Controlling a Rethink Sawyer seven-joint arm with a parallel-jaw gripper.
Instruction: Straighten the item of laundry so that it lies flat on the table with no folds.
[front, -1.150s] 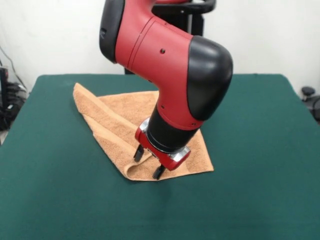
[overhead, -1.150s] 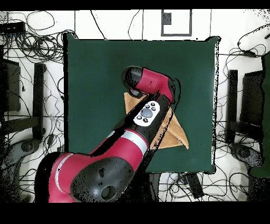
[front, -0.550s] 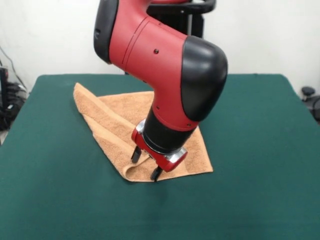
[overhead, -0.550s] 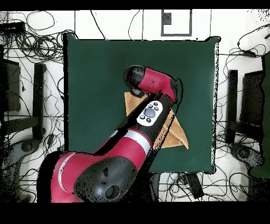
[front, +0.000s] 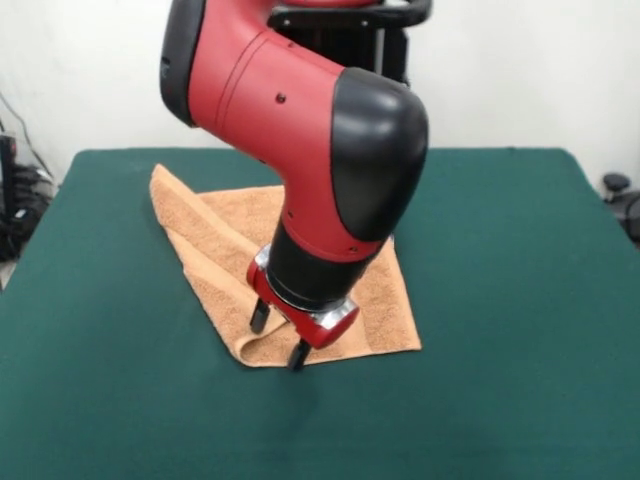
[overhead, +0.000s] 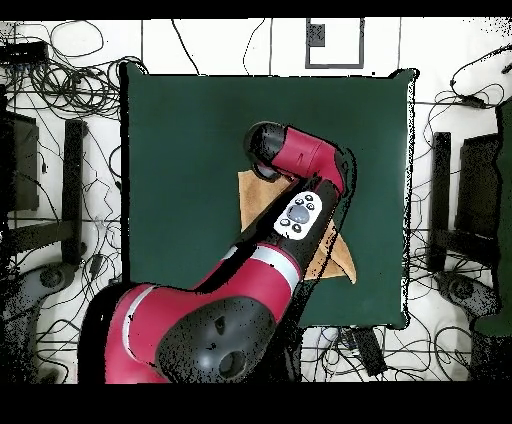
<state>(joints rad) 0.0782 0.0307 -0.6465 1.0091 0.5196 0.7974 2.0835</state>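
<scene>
gripper (front: 277, 340): two dark fingers spread apart, nothing between them, tips down at the towel's front folded corner. one finger (front: 259, 316) sits over the cloth, the other is at the cloth's front edge just beside bare felt. contact with the cloth: cannot tell.
arm (front: 300, 130): red and black, comes down from the top and covers the towel's middle in the front view. in the overhead view the arm (overhead: 260, 290) runs from the bottom up over most of the cloth.
towel (front: 215, 245): orange-tan terry, folded over itself, roughly triangular, not flat. one pointed corner toward the far left of the front view, a rounded fold at the front by the gripper, another corner at the front right.
towel overhead (overhead: 338, 256): only edges show on either side of the arm.
table (front: 520, 330): dark green top, towel lies left of centre in the front view.
table overhead (overhead: 180, 150): cables and stands around it.
</scene>
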